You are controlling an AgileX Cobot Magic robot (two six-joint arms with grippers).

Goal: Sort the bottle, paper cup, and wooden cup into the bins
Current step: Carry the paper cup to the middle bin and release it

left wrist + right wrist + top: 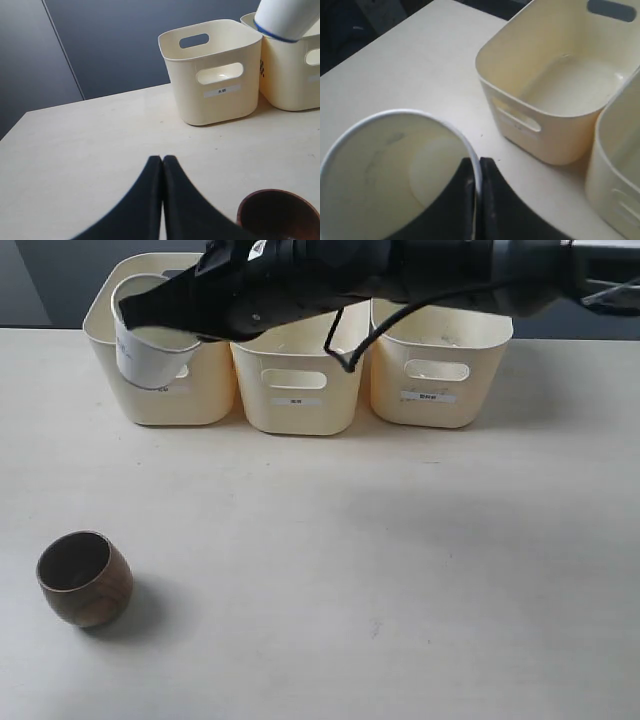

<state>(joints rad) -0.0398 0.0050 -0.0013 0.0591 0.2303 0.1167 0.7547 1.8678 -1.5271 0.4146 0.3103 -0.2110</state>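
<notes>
My right gripper [128,310] reaches across to the left and is shut on the rim of the white paper cup [150,355]. It holds the cup tilted in the air at the front of the left bin [200,400]. In the right wrist view its fingers pinch the paper cup's [380,165] rim, with a bin [560,85] beyond. The wooden cup [85,578] stands upright on the table at front left. My left gripper [162,161] is shut and holds nothing; the wooden cup [278,215] sits just beside it. The bottle is not in view.
Three cream bins stand in a row along the back: the left one, the middle bin [295,390] and the right bin [440,375]. The right arm's black body [330,280] hangs over them. Pale table [400,570] spreads in front.
</notes>
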